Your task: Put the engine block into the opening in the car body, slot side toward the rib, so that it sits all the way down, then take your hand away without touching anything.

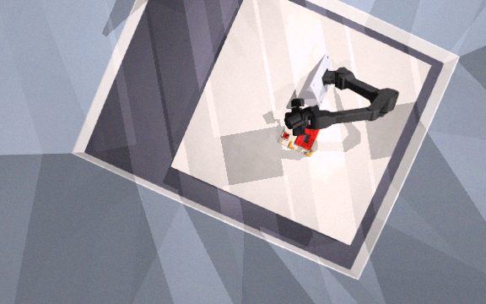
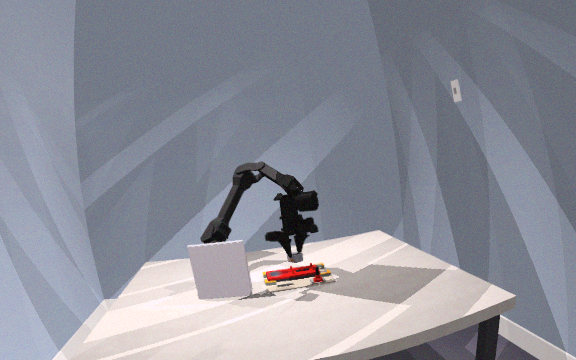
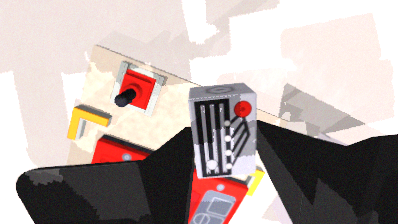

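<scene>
The small grey engine block (image 2: 296, 258) (image 3: 222, 130) has black slots and a red disc on the face toward the wrist camera. My gripper (image 2: 295, 254) is shut on it from both sides and holds it up in the air, over the car body and apart from it. The red car body (image 1: 313, 136) (image 2: 284, 275) (image 3: 237, 191) lies flat on a pale board (image 2: 293, 286) (image 3: 150, 125). In the wrist view the block and fingers cover the middle of the car body, so the opening and its rib are hidden. The arm covers part of it in the top view.
A red piece with a black peg (image 1: 285, 135) (image 2: 318, 278) (image 3: 137, 90) stands on the board beside the car body. Yellow corner brackets (image 1: 310, 154) (image 3: 95, 116) stand around the car body. A white upright panel (image 1: 321, 84) (image 2: 220, 270) stands near the arm's base.
</scene>
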### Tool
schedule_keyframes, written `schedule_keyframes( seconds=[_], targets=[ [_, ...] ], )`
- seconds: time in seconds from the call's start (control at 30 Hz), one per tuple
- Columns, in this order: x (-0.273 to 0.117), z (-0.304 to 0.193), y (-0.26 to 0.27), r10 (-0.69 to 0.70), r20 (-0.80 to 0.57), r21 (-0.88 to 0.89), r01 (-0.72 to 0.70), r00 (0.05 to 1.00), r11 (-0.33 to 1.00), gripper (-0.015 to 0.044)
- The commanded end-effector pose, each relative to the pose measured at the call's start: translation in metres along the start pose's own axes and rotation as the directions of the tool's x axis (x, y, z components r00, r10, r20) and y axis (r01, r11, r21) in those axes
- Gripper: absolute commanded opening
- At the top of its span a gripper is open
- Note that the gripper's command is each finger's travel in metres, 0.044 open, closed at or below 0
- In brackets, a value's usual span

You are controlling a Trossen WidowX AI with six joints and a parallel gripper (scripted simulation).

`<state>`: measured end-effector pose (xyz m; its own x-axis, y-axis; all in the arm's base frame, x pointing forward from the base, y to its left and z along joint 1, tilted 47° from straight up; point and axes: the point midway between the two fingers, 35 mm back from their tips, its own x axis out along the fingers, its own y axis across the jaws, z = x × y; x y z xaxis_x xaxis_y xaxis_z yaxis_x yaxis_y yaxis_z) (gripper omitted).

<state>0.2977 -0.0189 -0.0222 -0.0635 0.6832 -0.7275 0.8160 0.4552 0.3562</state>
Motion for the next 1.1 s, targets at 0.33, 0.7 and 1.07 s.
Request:
schedule_keyframes(
  seconds=[0.33, 0.7, 1.07],
  targets=[
    [0.01, -0.021, 0.031, 0.011, 0.006, -0.253, -0.009, 1.0, 0.967, 0.0],
    [0.02, -0.043, 0.054, 0.018, 0.002, -0.451, -0.016, 1.0, 0.892, 0.0],
    [0.03, -0.067, 0.075, 0.027, -0.011, -0.63, -0.028, 1.0, 0.776, 0.0]
  ],
)
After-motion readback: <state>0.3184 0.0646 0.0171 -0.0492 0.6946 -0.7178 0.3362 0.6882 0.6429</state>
